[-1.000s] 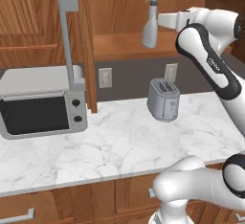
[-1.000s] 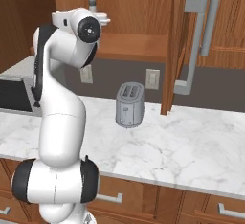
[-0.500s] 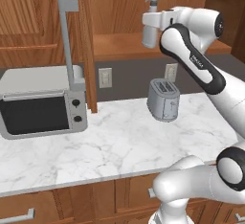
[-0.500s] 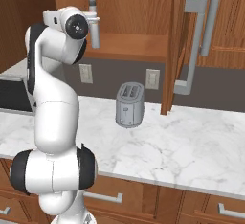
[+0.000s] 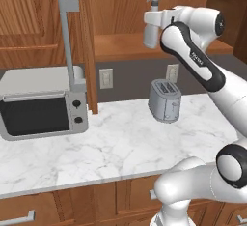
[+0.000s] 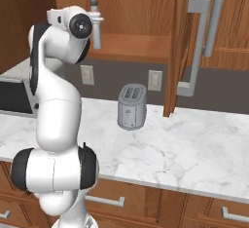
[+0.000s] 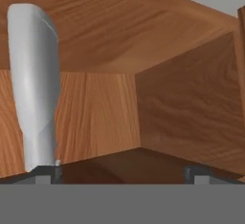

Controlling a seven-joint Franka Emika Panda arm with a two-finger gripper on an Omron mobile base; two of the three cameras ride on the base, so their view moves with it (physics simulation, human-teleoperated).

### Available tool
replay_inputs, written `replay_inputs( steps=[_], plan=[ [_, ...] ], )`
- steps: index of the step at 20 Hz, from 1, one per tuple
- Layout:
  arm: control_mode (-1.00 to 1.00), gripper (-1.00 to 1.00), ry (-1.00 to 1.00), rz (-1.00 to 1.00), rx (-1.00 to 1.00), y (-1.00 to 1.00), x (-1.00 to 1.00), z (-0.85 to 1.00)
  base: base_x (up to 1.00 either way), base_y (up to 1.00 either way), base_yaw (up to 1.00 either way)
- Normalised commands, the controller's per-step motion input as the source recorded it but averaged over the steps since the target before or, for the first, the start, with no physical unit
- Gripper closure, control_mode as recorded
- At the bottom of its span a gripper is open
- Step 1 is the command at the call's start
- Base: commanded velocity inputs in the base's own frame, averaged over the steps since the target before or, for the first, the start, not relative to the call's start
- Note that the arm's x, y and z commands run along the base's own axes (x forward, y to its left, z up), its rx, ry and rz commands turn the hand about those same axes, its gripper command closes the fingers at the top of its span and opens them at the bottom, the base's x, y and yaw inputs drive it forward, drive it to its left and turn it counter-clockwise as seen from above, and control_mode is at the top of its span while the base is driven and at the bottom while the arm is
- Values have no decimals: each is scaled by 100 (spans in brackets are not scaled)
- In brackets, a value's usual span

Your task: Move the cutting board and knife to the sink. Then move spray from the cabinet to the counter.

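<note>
The spray [image 5: 151, 21] stands upright on the shelf of the open cabinet [image 5: 120, 46], a slim pale grey bottle with a trigger head. From the other side the spray [image 6: 95, 25] shows just behind the arm's wrist. My gripper [image 7: 122, 173] is up at shelf height, reaching in from the right, open with nothing between its fingers. In the hand view the spray [image 7: 34, 79] lies along the left side, in line with my left fingertip [image 7: 48, 173]; I cannot tell whether they touch. The cutting board, the knife and the sink are out of view.
The cabinet door [image 5: 67, 36] with its long grey bar handle hangs open left of the shelf. On the counter [image 5: 120, 143] a grey toaster [image 5: 164, 100] stands below the shelf and a microwave [image 5: 41, 104] sits at the left. Wooden drawers run below.
The arm has swung my hand left along the shelf, from about a hand's width right of the spray to right beside it. The jaws stayed open. The spray has not moved.
</note>
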Motion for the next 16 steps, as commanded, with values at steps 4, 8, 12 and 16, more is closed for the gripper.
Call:
replay_inputs(
  steps=[4,8,12,16],
  plan=[
    [-100,-100,0,1,4,-35,9,0,0,0,0],
    [-100,-100,0,2,4,-36,14,0,0,0,0],
    [-100,-100,0,3,3,-37,15,0,0,0,0],
    [-100,-100,0,1,1,-24,27,0,0,0,0]
  ],
)
